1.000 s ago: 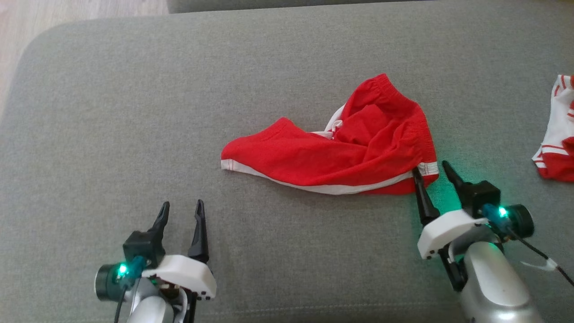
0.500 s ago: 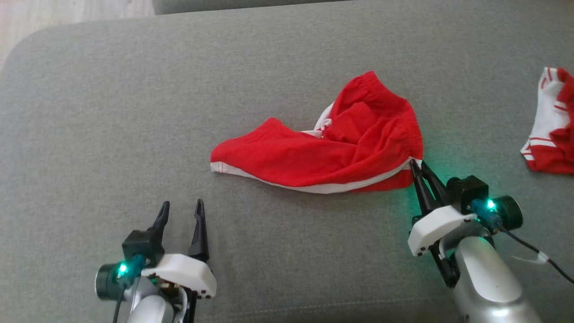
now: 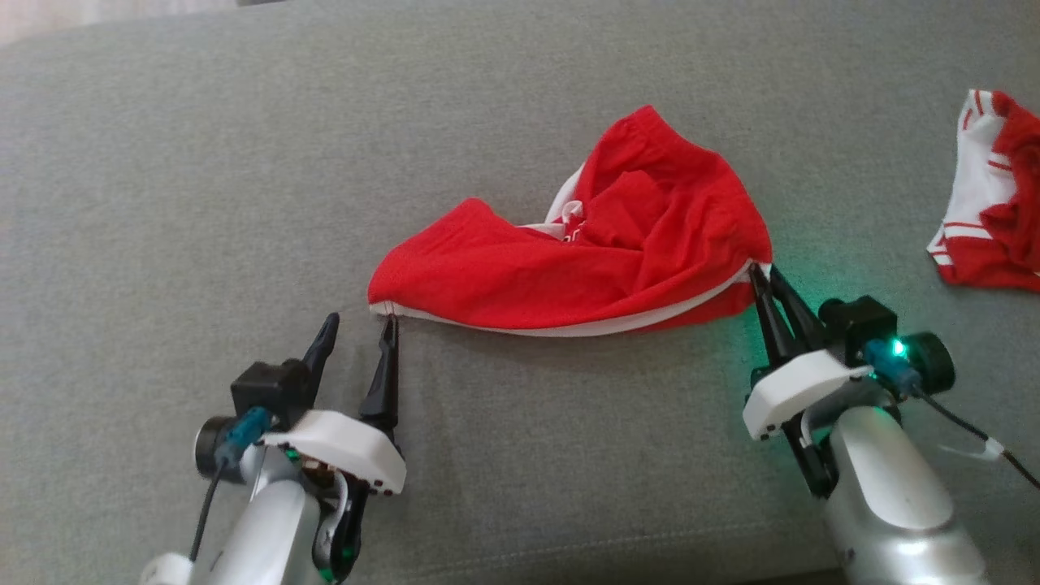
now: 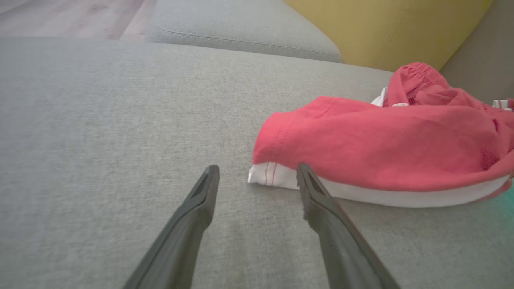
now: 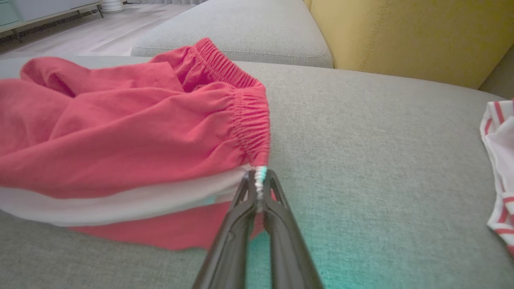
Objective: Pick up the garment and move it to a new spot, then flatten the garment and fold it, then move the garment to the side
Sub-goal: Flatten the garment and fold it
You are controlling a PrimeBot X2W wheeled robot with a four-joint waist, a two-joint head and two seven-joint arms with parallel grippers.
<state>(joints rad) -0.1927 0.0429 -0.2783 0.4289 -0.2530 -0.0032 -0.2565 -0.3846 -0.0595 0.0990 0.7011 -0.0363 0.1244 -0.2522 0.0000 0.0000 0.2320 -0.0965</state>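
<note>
Illumination is soft, even daylight with faint shadows — a green glow tints the sofa cushion [image 3: 244,162] beside the right end effector [image 3: 762,275]; wrist views appear slightly hazy.

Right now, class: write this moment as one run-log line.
phase: pickup grasp | right gripper: shut on red shorts, waistband corner | left gripper: open at hem corner | surface: grey cushion

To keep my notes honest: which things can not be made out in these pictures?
Second garment: cut off by the right edge, head view and right wrist view.
Red shorts: underside and inner folds hidden by their own top layer, all views.
Right claw: its shut fingers cover how much cloth it pinches, right wrist view.
Left claw: open; one finger overlaps the white hem in left wrist view; touching or above, unclear.
</note>
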